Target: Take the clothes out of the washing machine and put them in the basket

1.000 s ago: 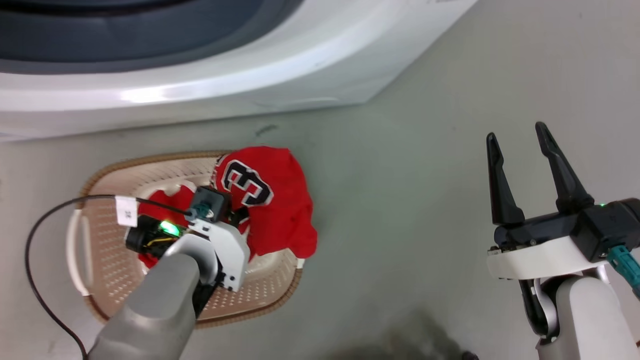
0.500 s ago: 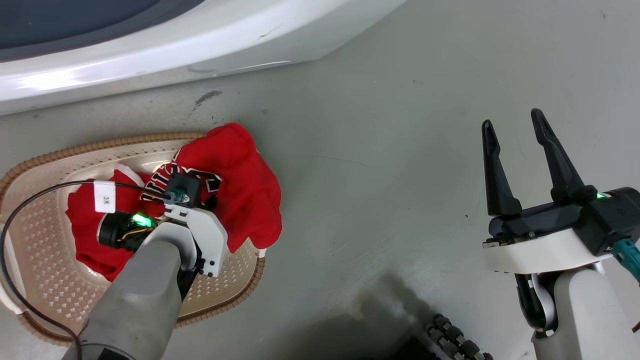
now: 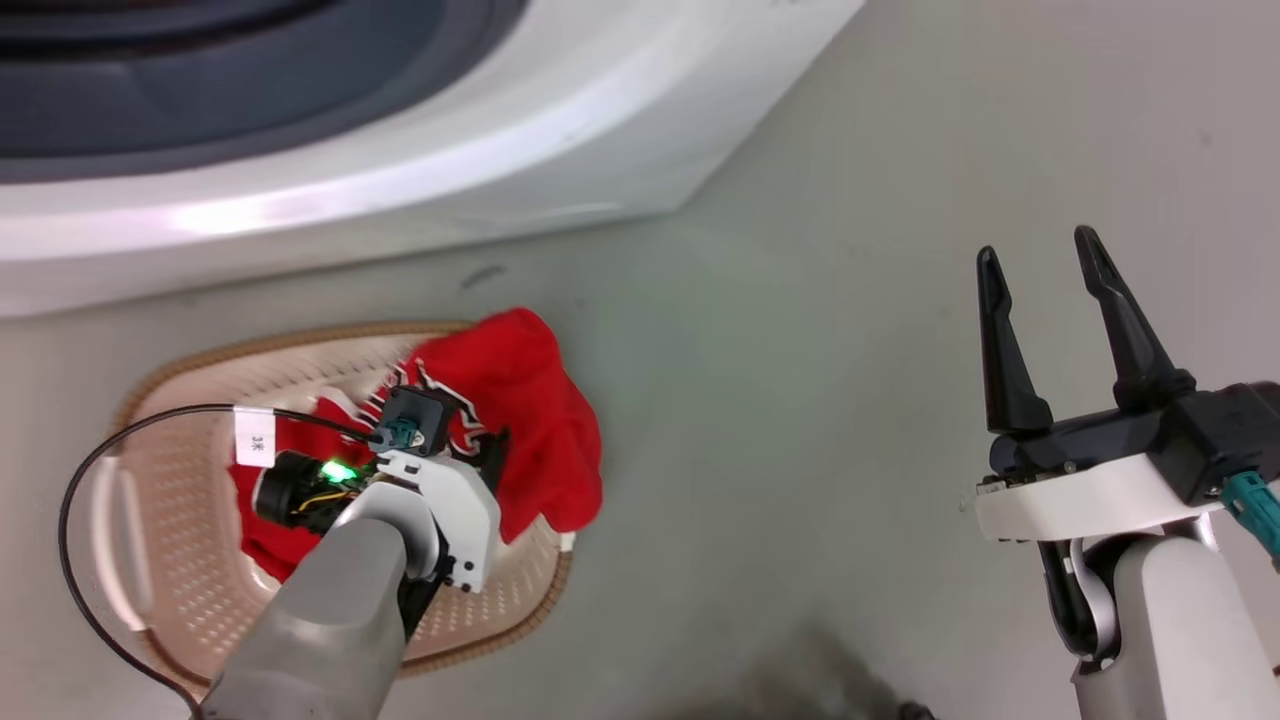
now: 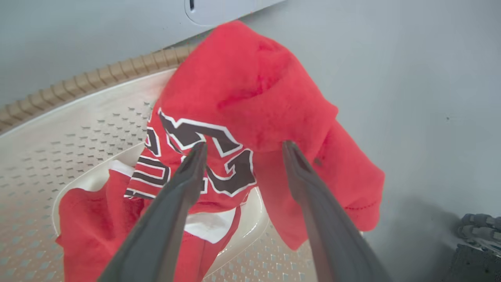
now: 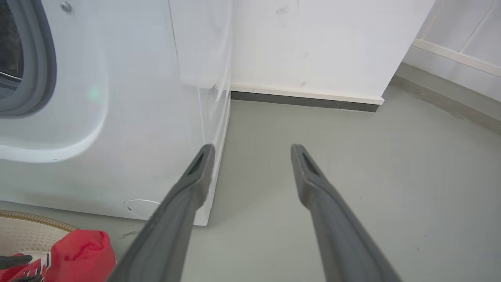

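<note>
Left gripper [image 4: 244, 144] points down over clothes [image 4: 242, 78] in basket [image 4: 78, 117], jaws open, empty; I see right gripper [image 3: 1037, 245] nearly level, jaws open.

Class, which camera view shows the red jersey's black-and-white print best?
The left wrist view: the print sits close and sharp by the left gripper's open jaws. The head view shows a sliver beside that gripper; the right wrist view, a scrap at bottom left.
</note>
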Robot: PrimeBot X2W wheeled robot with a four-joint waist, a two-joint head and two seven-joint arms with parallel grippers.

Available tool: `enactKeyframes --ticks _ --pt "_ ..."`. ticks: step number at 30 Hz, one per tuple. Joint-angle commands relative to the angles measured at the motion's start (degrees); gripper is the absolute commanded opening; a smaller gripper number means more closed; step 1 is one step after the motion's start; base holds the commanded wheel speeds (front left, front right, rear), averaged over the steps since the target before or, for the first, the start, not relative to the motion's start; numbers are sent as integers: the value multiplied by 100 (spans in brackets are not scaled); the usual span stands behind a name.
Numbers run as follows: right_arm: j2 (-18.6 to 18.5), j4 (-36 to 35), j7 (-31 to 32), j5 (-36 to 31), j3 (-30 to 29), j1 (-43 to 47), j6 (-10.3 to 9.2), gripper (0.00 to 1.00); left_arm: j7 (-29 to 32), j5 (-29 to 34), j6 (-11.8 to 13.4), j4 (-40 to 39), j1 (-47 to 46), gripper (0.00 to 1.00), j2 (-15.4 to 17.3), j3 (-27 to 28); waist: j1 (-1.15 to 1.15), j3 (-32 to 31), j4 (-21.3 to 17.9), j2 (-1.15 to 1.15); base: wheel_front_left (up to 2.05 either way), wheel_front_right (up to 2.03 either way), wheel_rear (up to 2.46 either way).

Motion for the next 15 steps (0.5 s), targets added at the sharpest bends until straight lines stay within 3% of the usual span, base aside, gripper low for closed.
enactKeyframes --ticks 1,9,15 --pt "-4 44 -11 -42 -38 78 -6 100 -34 -42 -42 -134 106 100 -34 2 0 -517 286 0 0 0 0" --pt "-5 171 -11 -243 -332 380 -6 100 -43 -236 -76 -1586 523 100 169 327 0 -1523 793 0 0 0 0" --pt "-5 250 -11 -340 -473 726 -6 100 -45 -126 23 -2819 1107 100 358 1047 0 -2179 1080 0 0 0 0"
